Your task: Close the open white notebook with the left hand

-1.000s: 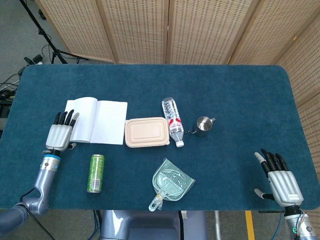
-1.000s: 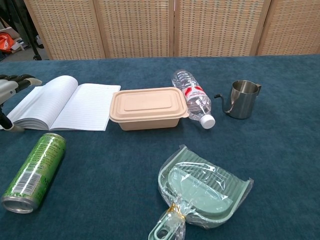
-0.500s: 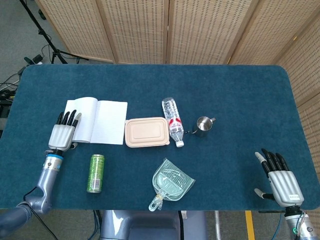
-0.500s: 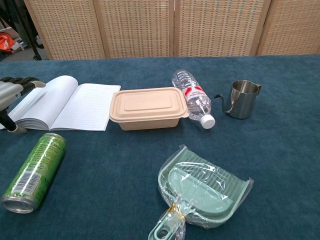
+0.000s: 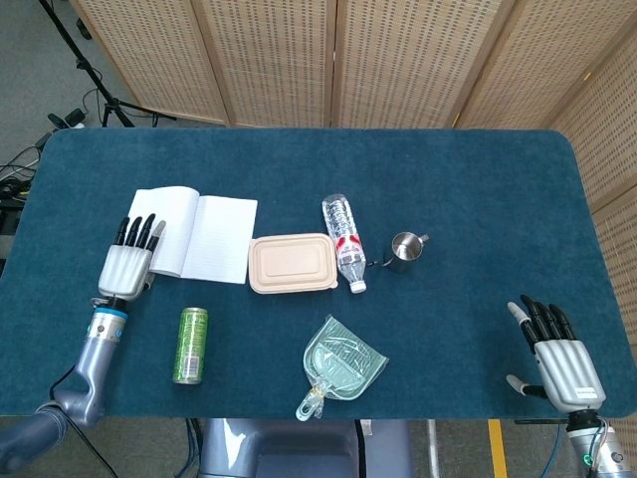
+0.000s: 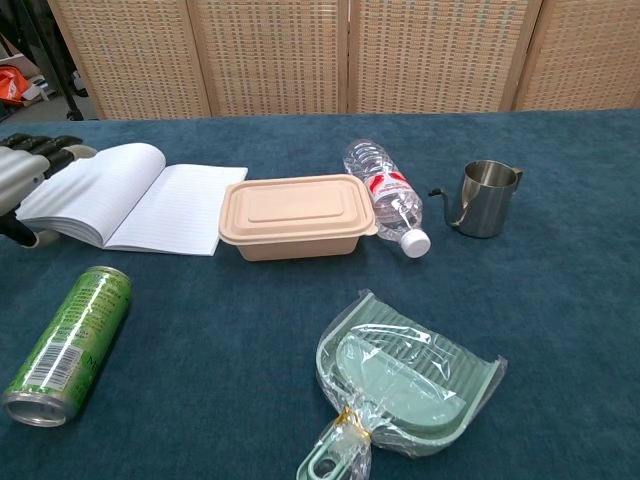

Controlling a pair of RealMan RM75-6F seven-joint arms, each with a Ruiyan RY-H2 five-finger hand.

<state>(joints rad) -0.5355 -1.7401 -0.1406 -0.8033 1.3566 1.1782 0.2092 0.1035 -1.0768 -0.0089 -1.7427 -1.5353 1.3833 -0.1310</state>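
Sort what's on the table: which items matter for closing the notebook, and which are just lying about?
Part of the job:
white notebook, lying open
left hand, at the notebook's left edge

Just lying about:
green can
beige lunch box
water bottle
steel pitcher
green dustpan
right hand, idle

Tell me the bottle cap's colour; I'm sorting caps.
White. The water bottle's cap shows best in the chest view.

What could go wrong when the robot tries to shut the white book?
The left hand lies at the outer edge of the white notebook, so the pages may slide off its fingers and flop open again. The tan lunch box sits right beside the notebook's other page, so a push could slide the notebook into it. The green can lies near that arm and might get knocked rolling.
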